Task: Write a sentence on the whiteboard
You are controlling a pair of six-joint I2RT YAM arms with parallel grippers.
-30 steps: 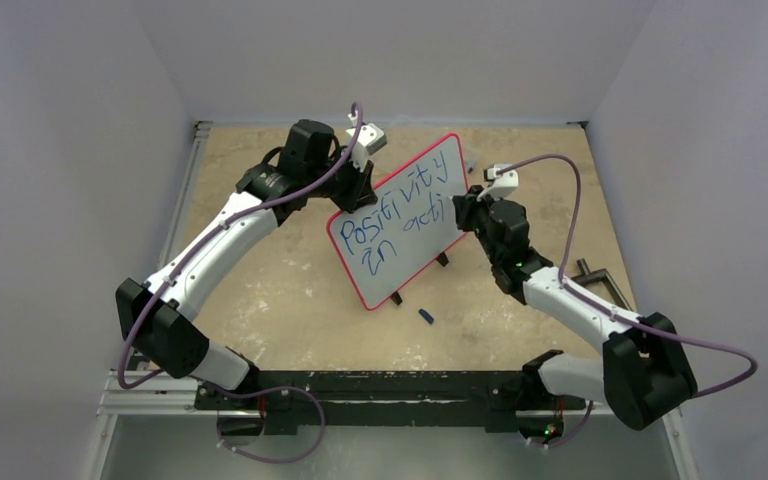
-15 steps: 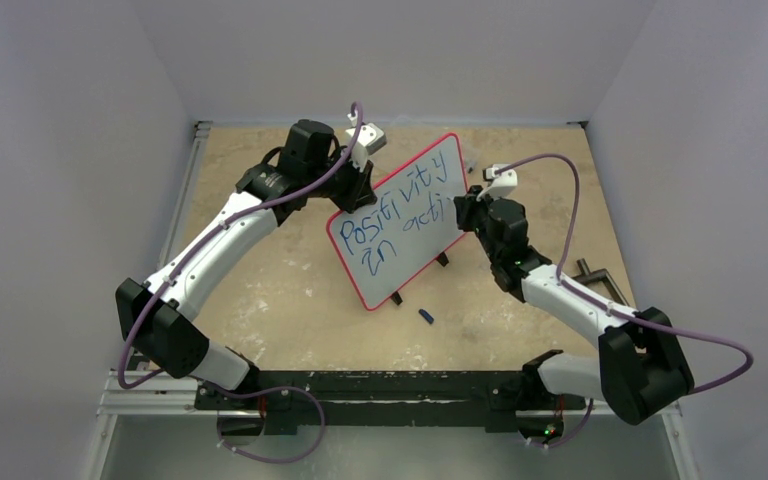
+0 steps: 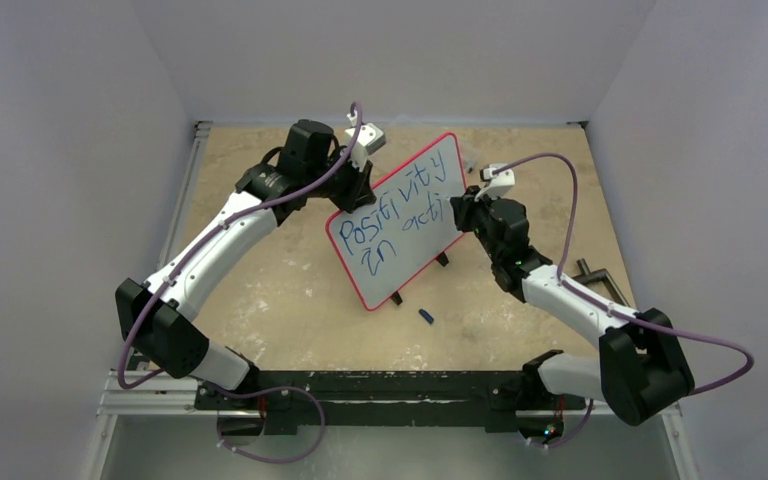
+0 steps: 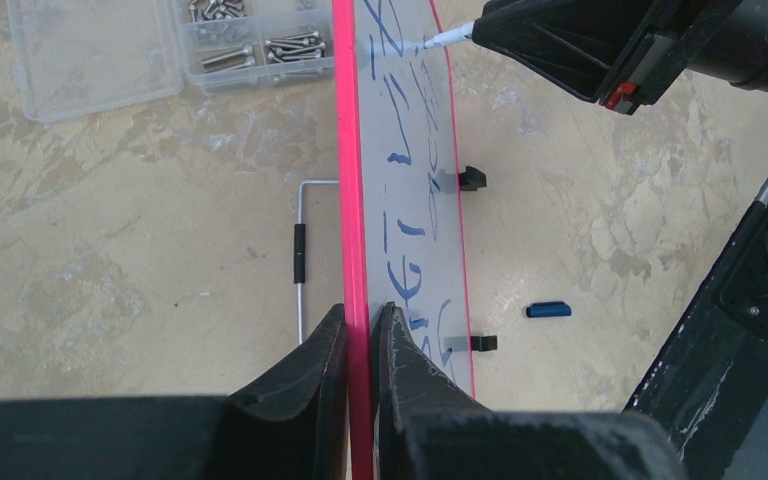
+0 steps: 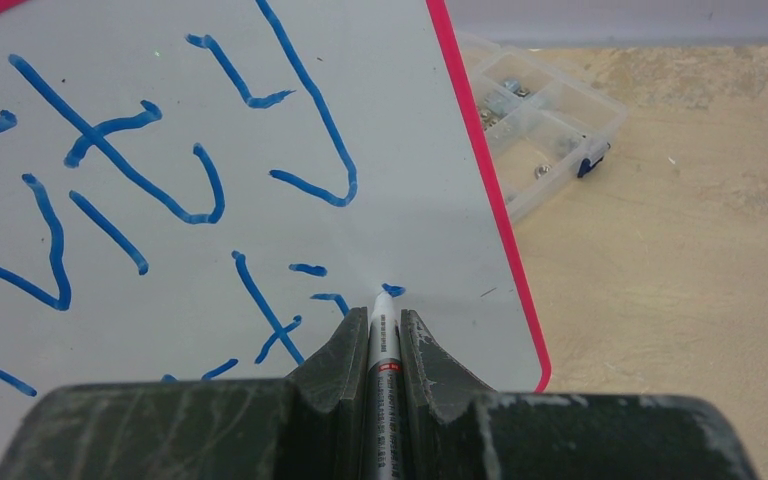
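Note:
The whiteboard (image 3: 400,215), white with a thin red frame and two black clip feet, stands tilted on the table with blue writing "Positivity in acti". My left gripper (image 4: 362,320) is shut on the whiteboard's (image 4: 405,190) red top edge and holds it upright. My right gripper (image 5: 384,318) is shut on a white marker (image 5: 383,345). Its tip touches the whiteboard (image 5: 160,120) at a small blue mark near the right edge of the second line. In the top view the right gripper (image 3: 460,210) sits at the board's right edge, the left gripper (image 3: 360,180) behind its upper left.
A blue marker cap (image 3: 425,316) lies on the table in front of the board; it also shows in the left wrist view (image 4: 548,310). A clear parts box (image 5: 545,125) with screws lies behind the board. A metal handle (image 3: 600,280) lies at the right.
My right gripper has shifted slightly left toward the board with the marker. The left arm and the board have not moved.

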